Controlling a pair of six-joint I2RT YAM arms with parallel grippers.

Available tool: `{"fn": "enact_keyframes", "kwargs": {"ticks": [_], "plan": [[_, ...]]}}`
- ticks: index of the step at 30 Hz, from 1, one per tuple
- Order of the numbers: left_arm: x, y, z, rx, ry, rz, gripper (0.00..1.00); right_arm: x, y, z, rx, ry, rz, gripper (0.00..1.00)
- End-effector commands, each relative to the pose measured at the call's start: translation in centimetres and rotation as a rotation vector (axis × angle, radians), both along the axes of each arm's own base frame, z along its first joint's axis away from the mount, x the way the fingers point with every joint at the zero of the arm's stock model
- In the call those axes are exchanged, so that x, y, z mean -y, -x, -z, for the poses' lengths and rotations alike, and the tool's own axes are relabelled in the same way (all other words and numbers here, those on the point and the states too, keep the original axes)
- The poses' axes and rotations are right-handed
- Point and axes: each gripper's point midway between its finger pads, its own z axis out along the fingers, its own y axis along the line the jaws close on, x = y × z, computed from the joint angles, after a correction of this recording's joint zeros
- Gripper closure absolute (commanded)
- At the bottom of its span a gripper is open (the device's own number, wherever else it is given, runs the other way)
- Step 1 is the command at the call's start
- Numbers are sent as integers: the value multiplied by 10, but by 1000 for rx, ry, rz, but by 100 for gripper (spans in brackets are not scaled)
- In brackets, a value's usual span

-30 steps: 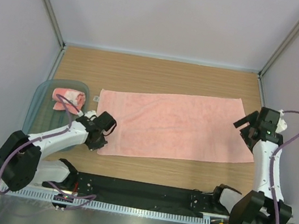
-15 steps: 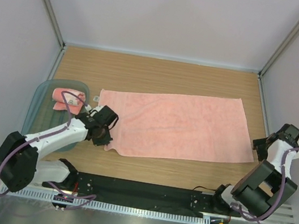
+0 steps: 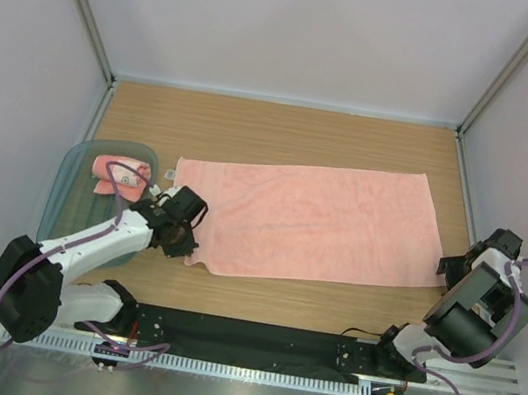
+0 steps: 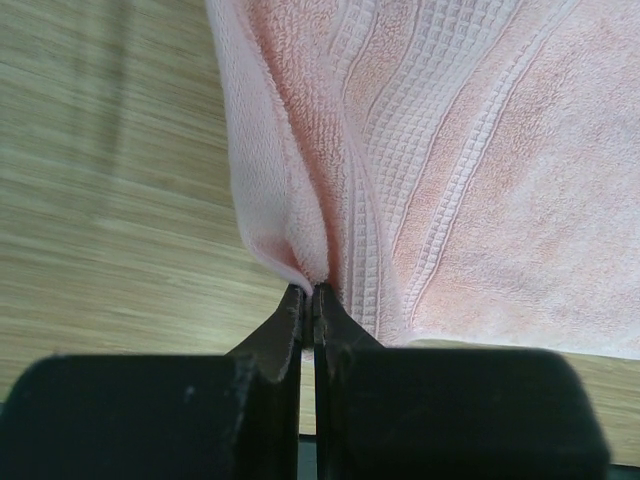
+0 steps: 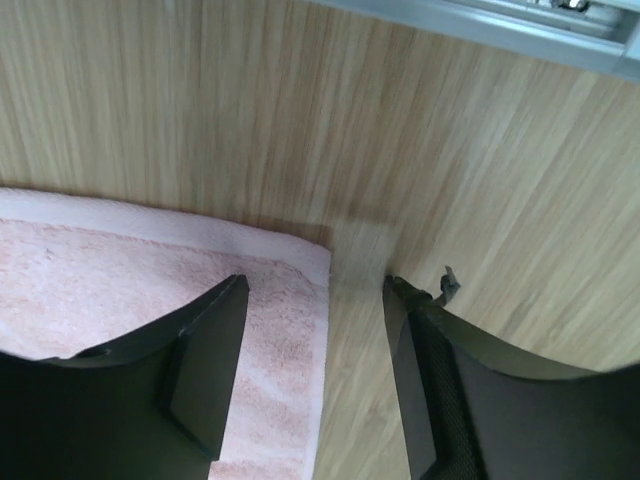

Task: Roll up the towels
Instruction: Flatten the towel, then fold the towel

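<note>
The desk [image 3: 285, 130] is pale wood with a straight grain. A salmon-pink towel [image 3: 321, 217] lies spread flat across its middle, long side running left to right, with its near left corner gathered up off the wood. A translucent grey-green tray [image 3: 69, 183] sits at the left edge, just beside the towel's left end.

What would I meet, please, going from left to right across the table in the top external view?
tray → small towel lying in it → left fingers, shut on a near corner → spread towel → right fingers, apart around its near right corner.
</note>
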Motion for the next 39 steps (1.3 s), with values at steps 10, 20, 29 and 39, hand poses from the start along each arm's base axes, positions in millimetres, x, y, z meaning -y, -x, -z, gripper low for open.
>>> {"fn": "enact_keyframes", "kwargs": {"ticks": [10, 20, 29, 39], "plan": [[-1, -11, -11, 12, -34, 6, 100, 2, -13, 19, 50, -29, 27, 74], [-10, -14, -27, 33, -62, 8, 100, -13, -23, -18, 180, -52, 23, 99], [-13, -9, -50, 52, -42, 11, 100, -22, 4, -68, 250, -22, 97, 99], [-20, 9, -52, 32, -30, 7, 100, -10, 26, -74, 306, -78, 229, 99]]}}
